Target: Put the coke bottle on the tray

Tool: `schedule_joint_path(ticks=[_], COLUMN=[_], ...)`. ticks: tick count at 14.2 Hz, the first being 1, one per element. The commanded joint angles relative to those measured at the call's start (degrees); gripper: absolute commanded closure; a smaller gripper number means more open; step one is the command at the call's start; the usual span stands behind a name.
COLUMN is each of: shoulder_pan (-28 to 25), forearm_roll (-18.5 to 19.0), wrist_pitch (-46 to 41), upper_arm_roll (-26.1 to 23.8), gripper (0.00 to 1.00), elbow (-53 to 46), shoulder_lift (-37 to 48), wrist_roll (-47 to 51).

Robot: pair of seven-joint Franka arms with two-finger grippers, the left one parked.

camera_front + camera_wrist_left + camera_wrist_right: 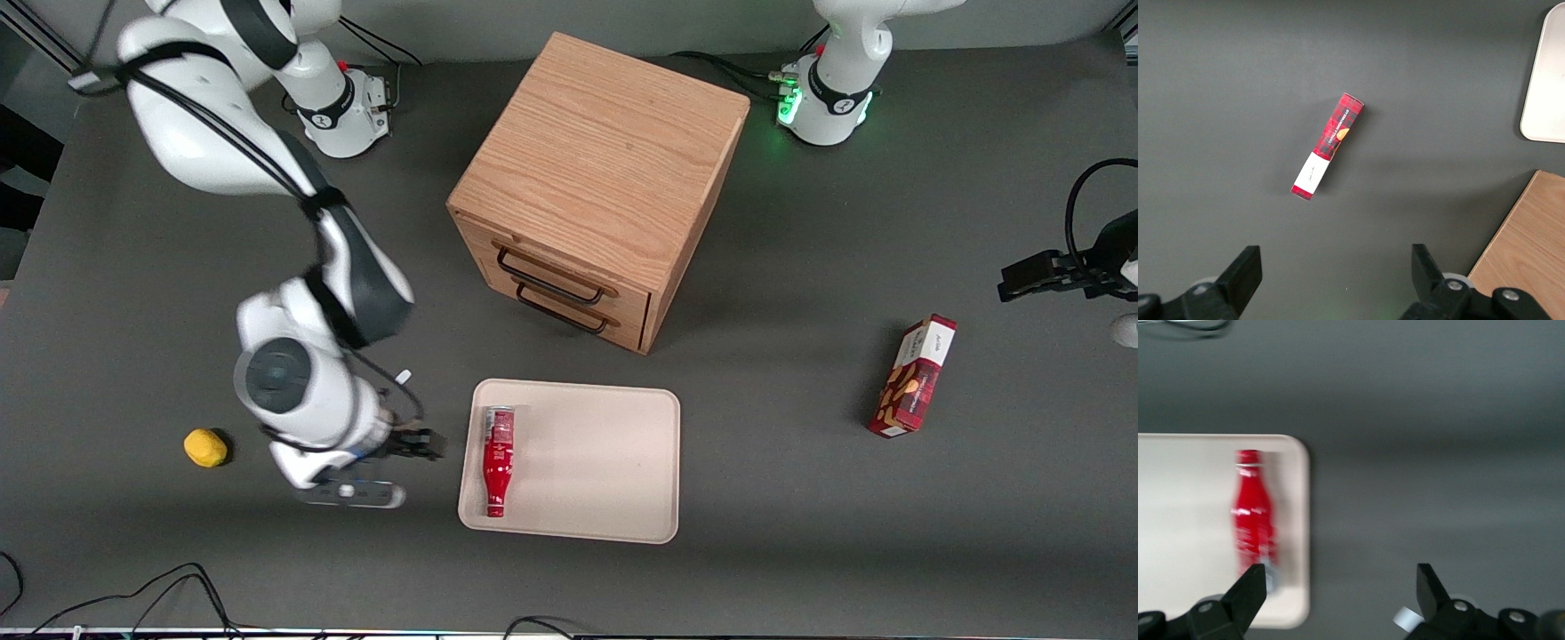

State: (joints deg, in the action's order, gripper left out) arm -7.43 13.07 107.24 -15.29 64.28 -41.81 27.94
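Note:
The coke bottle (498,460) lies flat on the cream tray (605,462), along the tray edge nearest the working arm, with its red cap pointing toward the front camera. It also shows in the right wrist view (1251,520), lying on the tray (1191,520). My gripper (425,444) is open and empty, just outside that tray edge, over the dark table. In the wrist view the gripper (1341,583) has its jaws spread wide, apart from the bottle.
A wooden two-drawer cabinet (597,188) stands farther from the front camera than the tray. A yellow lemon-like object (205,447) lies toward the working arm's end. A red snack box (913,376) lies toward the parked arm's end and shows in the left wrist view (1328,145).

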Motion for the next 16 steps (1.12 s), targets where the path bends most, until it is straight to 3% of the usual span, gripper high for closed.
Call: schedule_joint_path(ticks=[1,4,8,12,16], shoulder_pan=[5.6,9.1,10.1,13.8,13.9], forearm_roll=[-4.3,-4.7,-10.1,-15.5,-16.6], wrist_pitch=[-8.2,-17.0,-12.0,-6.0,-6.0], upper_arm_roll=[0.4,2.4,6.8,6.9,6.9], gripper=[0.00,0.00,0.00,0.00,0.00], elbow=[6.6,7.6,22.2,35.9,43.0], shoulder_lift=[10.7,18.2,33.1,43.4,50.5], wrist_roll=[-3.0,-10.3,-12.6,-16.9,-18.1])
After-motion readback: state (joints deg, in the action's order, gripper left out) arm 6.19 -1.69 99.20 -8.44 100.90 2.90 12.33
